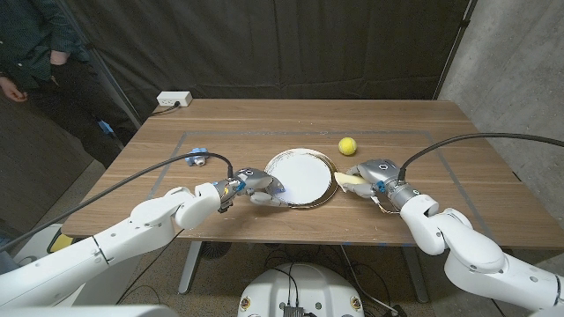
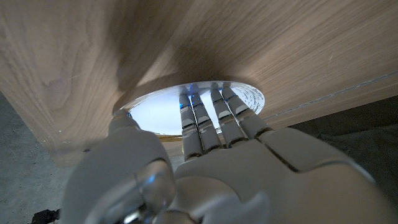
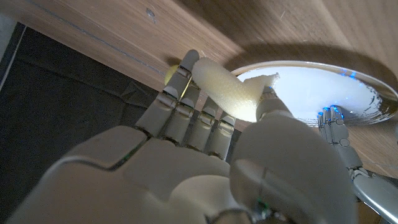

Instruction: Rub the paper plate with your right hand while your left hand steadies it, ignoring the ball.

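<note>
The white paper plate [image 1: 300, 172] lies on the wooden table [image 1: 264, 123] near its front edge. My left hand [image 1: 256, 187] reaches over the plate's left rim; its fingers [image 2: 205, 118] lie on the plate [image 2: 155, 112] and the thumb sits at the rim. My right hand [image 1: 372, 176] stands just right of the plate and pinches a pale yellow foam piece [image 1: 349, 180] that points at the plate's right rim. In the right wrist view the foam piece [image 3: 227, 90] sits between the thumb and fingers, close to the plate [image 3: 305, 87]. A yellow ball [image 1: 347, 145] lies beyond the right hand.
A white power strip [image 1: 174, 99] sits at the table's far left corner. A small blue object [image 1: 197, 159] lies left of the plate by the left arm's cable. A person [image 1: 35, 62] stands beside the table at the left.
</note>
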Available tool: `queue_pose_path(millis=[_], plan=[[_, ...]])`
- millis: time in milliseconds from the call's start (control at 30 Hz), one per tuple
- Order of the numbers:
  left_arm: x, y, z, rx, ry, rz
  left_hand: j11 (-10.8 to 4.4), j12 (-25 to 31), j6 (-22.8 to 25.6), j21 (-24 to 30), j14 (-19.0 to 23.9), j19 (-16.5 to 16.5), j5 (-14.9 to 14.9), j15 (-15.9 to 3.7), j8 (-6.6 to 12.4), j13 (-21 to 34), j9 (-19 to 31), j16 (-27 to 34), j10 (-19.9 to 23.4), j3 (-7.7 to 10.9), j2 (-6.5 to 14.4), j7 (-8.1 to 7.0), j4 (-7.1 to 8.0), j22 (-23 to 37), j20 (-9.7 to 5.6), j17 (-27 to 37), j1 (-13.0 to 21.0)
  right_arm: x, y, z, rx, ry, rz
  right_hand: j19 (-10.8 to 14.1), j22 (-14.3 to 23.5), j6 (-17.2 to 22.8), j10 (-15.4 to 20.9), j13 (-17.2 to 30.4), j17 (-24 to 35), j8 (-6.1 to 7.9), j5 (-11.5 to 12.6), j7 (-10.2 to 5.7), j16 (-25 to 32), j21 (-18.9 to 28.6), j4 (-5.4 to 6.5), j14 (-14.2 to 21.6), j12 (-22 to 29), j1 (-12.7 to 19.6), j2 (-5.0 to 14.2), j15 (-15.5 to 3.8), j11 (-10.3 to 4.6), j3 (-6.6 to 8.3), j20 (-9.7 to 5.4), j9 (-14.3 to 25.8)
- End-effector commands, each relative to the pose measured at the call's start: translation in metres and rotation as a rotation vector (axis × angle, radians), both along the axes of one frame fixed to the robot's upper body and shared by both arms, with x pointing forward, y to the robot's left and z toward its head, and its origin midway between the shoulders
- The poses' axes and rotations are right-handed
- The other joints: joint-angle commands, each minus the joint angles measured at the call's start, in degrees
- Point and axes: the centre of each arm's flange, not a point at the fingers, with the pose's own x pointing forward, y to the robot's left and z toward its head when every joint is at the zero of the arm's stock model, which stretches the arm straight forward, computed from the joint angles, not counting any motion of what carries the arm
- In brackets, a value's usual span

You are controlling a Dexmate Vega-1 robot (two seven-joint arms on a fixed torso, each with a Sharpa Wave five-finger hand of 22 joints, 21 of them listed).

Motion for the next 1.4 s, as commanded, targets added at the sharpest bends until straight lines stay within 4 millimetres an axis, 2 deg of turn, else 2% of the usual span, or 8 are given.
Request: queue_pose_path(millis=[33,433,1000,1400], plan=[[-0.008,-0.001,0.007,0.028,-0.025,-0.005,0.04,-0.1,0.6,-0.3,0.4,0.0,-0.1,-3.46,-0.05,-0.1,0.2,-0.1,0.4,0.01,0.1,0.18,0.24,0.3,-2.17,0.2,0.4,0.008,0.016,0.013,-0.032,-0.020,0.067,-0.2,0.1,0.4,0.0,0.1,0.2,-0.30,-0.1,-0.01,-0.1,-0.3,-0.01,-0.4,-0.2,-0.4,-0.05,-7.98,-0.22,-0.09,-7.19,0.1],[-0.010,-0.005,0.009,0.029,-0.034,-0.013,0.01,-0.2,0.7,-0.4,0.4,0.0,-0.2,-3.47,-0.13,-0.1,0.2,-0.1,0.4,-0.01,0.2,0.24,0.22,0.3,-2.19,0.2,0.6,0.023,0.038,0.015,-0.060,-0.026,0.154,-1.2,0.0,0.6,-0.6,0.1,0.2,-1.02,-0.1,-0.01,-0.5,-0.8,-0.14,-1.4,-1.1,-0.8,-0.17,-7.90,-0.35,-0.36,-7.17,0.1],[-0.010,-0.007,0.007,0.032,-0.024,-0.018,0.04,-0.2,0.8,-0.4,0.4,0.1,-0.4,-3.50,-0.26,0.0,0.2,-0.1,0.4,-0.06,0.2,0.42,0.21,0.3,-2.24,0.2,0.7,0.050,0.072,0.028,-0.155,-0.016,0.212,-2.4,0.0,1.1,-0.2,0.1,0.1,-1.67,-0.2,-0.03,-0.7,-1.5,-0.19,-2.5,-1.7,-1.5,-0.35,-7.79,-0.36,-0.79,-7.16,0.2],[-0.004,-0.006,-0.002,0.036,0.001,-0.001,0.07,-0.2,0.7,-0.5,0.2,0.0,-0.5,-3.46,-0.39,0.0,0.2,-0.2,0.4,-0.12,0.2,0.43,0.21,0.3,-2.25,0.2,0.8,0.060,0.076,0.034,-0.177,0.016,0.190,-2.8,0.0,1.3,-0.6,0.2,0.1,-1.98,-0.2,-0.04,-0.8,-1.8,-0.14,-3.1,-2.2,-2.0,-0.29,-7.75,-0.34,-1.00,-7.20,0.2]])
